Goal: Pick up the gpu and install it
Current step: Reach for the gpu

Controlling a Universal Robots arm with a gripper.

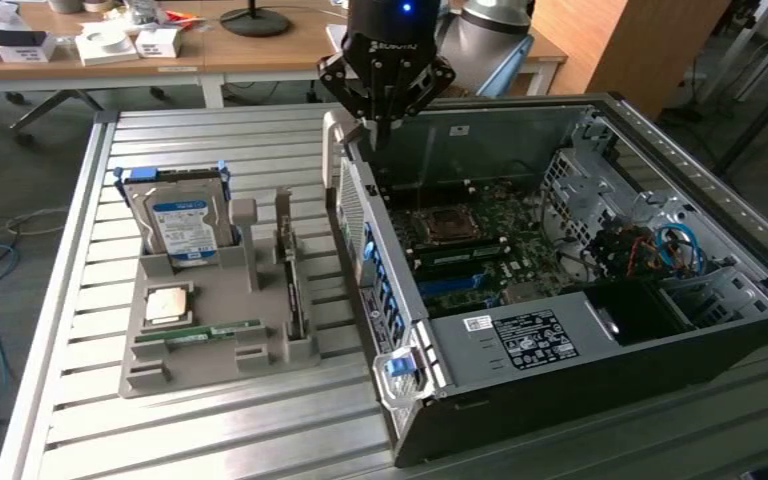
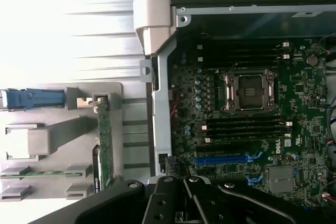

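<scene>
The gpu (image 1: 293, 288) (image 2: 105, 140) stands on its long edge in a narrow slot of the grey tray (image 1: 211, 372), not yet lifted, on the side of the tray nearest the computer case (image 1: 531, 335) and just beside the tray's pale upright posts. Sharing the tray are the blue-labelled hard drive (image 1: 181, 225), a slim green memory stick (image 1: 200, 333) and a square processor chip (image 1: 171, 305), all apart from the card. The pincer (image 1: 384, 120) (image 2: 185, 181) hangs well away from the card, above the far rear corner of the open case, its jaws closed right up with nothing between them. In the wrist view it looks down on the motherboard (image 2: 310, 129), with the blue expansion slot (image 2: 223, 158) close beneath it. The case and tray sit on a slatted metal table (image 1: 157, 130). My worry is the tight quarters: the card offers only a thin top edge, so an off-centre grip could let it tilt or slip in the jaws, and the posts and case wall beside it leave little room for open jaws to come down without knocking something. Jaws kept shut would simply press on the card's edge. A tilted card would likely meet the slot crooked and jam or strain its contacts.
</scene>
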